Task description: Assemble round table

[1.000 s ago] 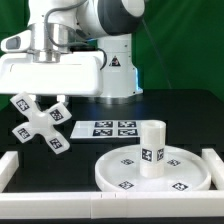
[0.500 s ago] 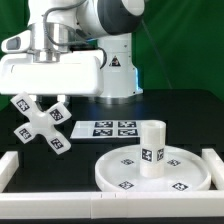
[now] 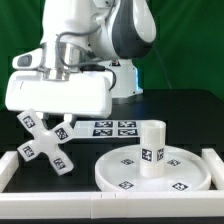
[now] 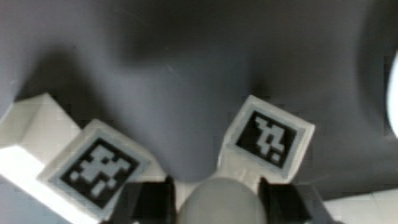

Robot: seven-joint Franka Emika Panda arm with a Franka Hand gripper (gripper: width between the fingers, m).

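My gripper (image 3: 47,120) is shut on the central hub of the white cross-shaped base (image 3: 45,143), which hangs tilted at the exterior view's left, near the black table. In the wrist view my gripper (image 4: 222,205) has dark fingers (image 4: 157,202) clamping the rounded white hub, and two tagged arms of the base (image 4: 267,135) spread out beyond it. The large round disc (image 3: 185,172) lies flat at the front right. The short cylindrical leg (image 3: 152,147) stands upright on its middle, apart from the gripper.
The marker board (image 3: 115,127) lies flat behind the disc, near the robot's foot. A white blocky border rail (image 3: 8,166) runs round the front and sides of the table. A green curtain hangs behind.
The hand has come down and toward the front with the base still in its grip. The arm's upper links have swung to the exterior view's right. Disc and leg have not moved.
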